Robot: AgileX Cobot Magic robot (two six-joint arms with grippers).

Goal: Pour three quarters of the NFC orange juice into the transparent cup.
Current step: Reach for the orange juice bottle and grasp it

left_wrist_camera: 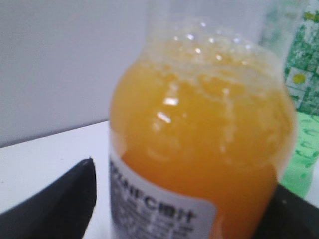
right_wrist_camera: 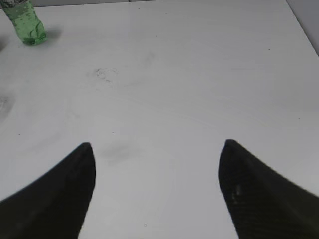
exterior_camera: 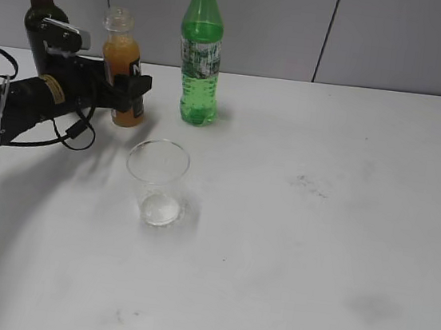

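The NFC orange juice [exterior_camera: 124,61] stands uncapped at the back left of the white table [exterior_camera: 318,225], nearly full. My left gripper [exterior_camera: 127,89] reaches in from the left and straddles the bottle at label height, open. In the left wrist view the juice bottle [left_wrist_camera: 199,144] fills the frame between the fingers of the gripper [left_wrist_camera: 184,199]. There the left fingertip [left_wrist_camera: 82,184] stands a small gap away from the label. The transparent cup [exterior_camera: 157,180] stands empty in front of the bottle, nearer to me. My right gripper [right_wrist_camera: 157,147] hangs open over bare table with nothing between its fingers.
A green bottle with a yellow cap [exterior_camera: 199,58] stands just right of the juice, and shows in the wrist views as the green bottle [left_wrist_camera: 304,94] and the green bottle's base [right_wrist_camera: 27,25]. A dark wine bottle [exterior_camera: 40,10] stands behind my left arm. A grey wall backs the table.
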